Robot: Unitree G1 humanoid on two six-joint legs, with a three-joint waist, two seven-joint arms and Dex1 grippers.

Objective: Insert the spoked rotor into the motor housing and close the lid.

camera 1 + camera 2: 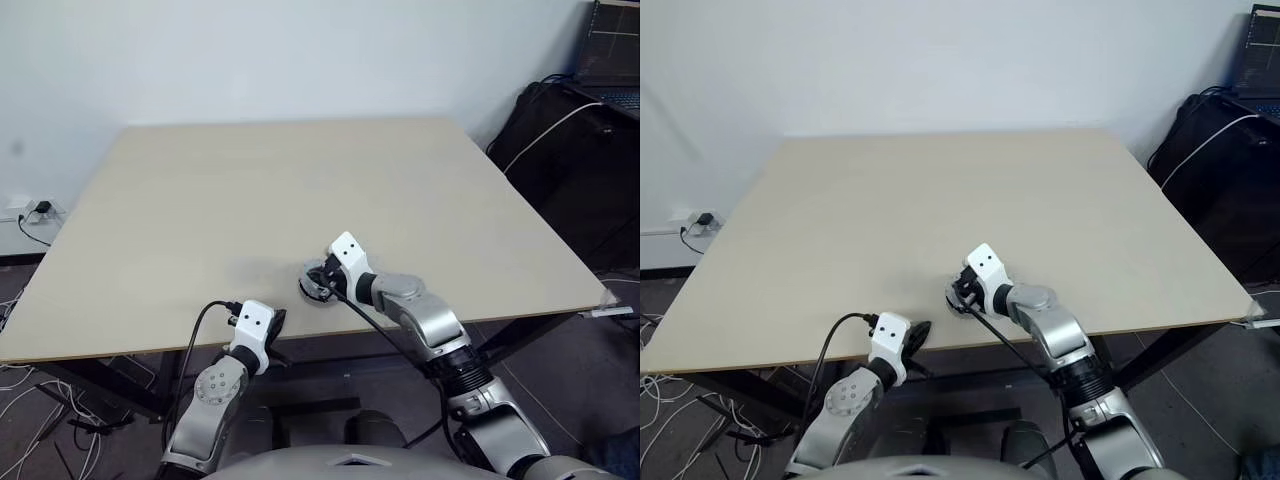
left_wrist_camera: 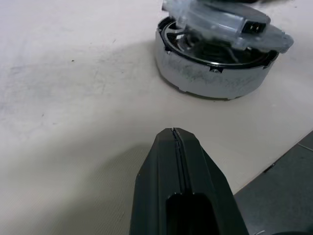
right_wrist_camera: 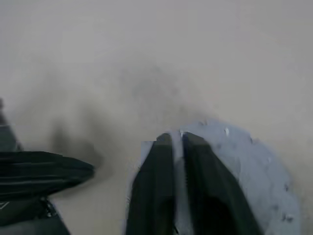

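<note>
Resting askew atop motor housing (image 2: 215, 73), lid (image 2: 230, 22) beneath right gripper (image 3: 177, 142).

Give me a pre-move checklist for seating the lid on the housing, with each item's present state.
1. Motor housing flat on the table: ok.
2. Lid level on the housing: not ok; it sits tilted above the rim, with a gap showing.
3. Right gripper on the lid: ok; its jaws stand slightly apart around the lid's edge.
4. Left gripper clear of the housing: ok; jaws shut, near the table's front edge.
5. Spoked rotor seated inside: cannot tell; the lid hides most of the interior.
</note>
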